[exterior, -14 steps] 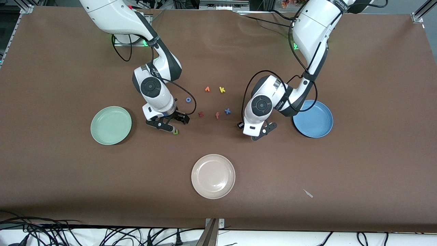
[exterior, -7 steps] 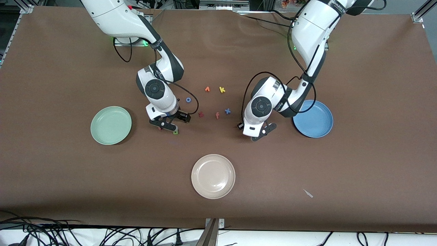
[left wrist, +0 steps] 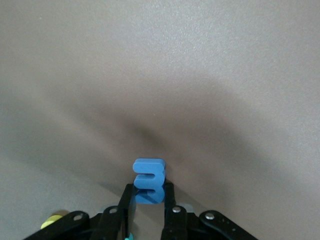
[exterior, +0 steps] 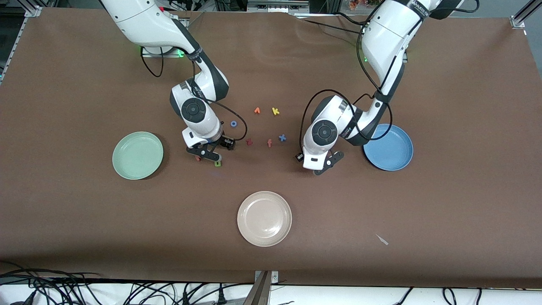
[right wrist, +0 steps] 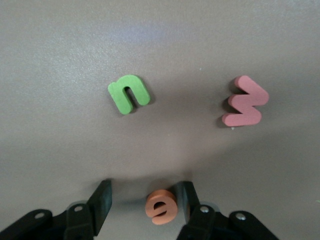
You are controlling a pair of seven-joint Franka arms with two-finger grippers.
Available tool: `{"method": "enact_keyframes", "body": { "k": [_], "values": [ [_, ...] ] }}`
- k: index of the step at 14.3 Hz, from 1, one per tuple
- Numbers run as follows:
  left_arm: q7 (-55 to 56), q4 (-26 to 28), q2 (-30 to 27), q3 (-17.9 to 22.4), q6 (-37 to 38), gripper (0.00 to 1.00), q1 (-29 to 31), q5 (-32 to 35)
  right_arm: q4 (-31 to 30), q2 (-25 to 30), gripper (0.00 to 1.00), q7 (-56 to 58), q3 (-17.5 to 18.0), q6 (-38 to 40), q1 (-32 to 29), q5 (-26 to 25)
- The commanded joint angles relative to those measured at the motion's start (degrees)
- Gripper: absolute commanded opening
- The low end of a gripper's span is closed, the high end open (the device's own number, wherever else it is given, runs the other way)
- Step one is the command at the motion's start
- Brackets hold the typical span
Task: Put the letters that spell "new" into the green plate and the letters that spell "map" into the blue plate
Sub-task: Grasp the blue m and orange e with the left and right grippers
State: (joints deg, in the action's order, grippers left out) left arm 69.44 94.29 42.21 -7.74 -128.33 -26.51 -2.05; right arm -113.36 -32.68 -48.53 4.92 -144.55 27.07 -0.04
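In the left wrist view my left gripper [left wrist: 149, 187] is shut on the blue "m" [left wrist: 148, 176], which lies flat on the brown table. A yellow letter [left wrist: 52, 220] and a teal sliver [left wrist: 131, 236] peek out by its body. Low over the table, my left gripper [exterior: 324, 165] is beside the blue plate [exterior: 388, 147]. My right gripper [right wrist: 144, 189] is open around the orange "e" [right wrist: 161, 207], one finger against it. The green "n" [right wrist: 129, 93] and pink "w" [right wrist: 245, 101] lie flat just past it. My right gripper [exterior: 207, 156] is beside the green plate [exterior: 137, 155].
Between the arms lie an orange arrow-like letter [exterior: 257, 110], yellow "k" [exterior: 275, 111], blue "o" [exterior: 233, 123], a red letter [exterior: 249, 142], orange "f" [exterior: 269, 143] and blue "x" [exterior: 282, 137]. A cream plate [exterior: 264, 218] sits nearer the camera; a white scrap [exterior: 382, 239] lies toward the left arm's end.
The right gripper has shifted slightly toward the loose letters and its fingers have narrowed. The left gripper has hardly moved.
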Motion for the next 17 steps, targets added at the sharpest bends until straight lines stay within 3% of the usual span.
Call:
{"method": "enact_keyframes", "body": {
  "k": [1,3,9,14,15,17],
  "values": [
    [0.79,-0.86,-1.07,0.62,0.27,0.00,-0.12,-0.33,-0.81,0.42,0.57,0.36,0.26,0.06,-0.09,0.39],
    [0.00,-0.86,-2.83,1.14,3.06,0.01,0.23,-0.24,-0.81,0.42,0.50,0.54,0.53,0.93,-0.18,0.30],
    [-16.25,0.01,-10.21,1.68,18.63,0.02,5.94,0.72,-0.81,0.25,0.30,1.51,0.79,1.20,-0.18,0.21],
    [-19.34,4.22,-10.83,1.41,23.04,0.02,8.75,13.01,-0.03,0.33,0.21,2.56,1.23,1.29,-0.53,0.21],
    [-20.47,5.02,-10.92,1.41,23.03,0.02,9.97,13.99,1.20,0.59,0.19,2.74,1.32,2.51,-0.96,0.30],
    [-27.21,6.43,-11.97,1.24,23.03,0.02,13.57,14.09,7.41,0.77,0.16,4.57,1.23,12.22,-2.72,0.30]
  ]
}}
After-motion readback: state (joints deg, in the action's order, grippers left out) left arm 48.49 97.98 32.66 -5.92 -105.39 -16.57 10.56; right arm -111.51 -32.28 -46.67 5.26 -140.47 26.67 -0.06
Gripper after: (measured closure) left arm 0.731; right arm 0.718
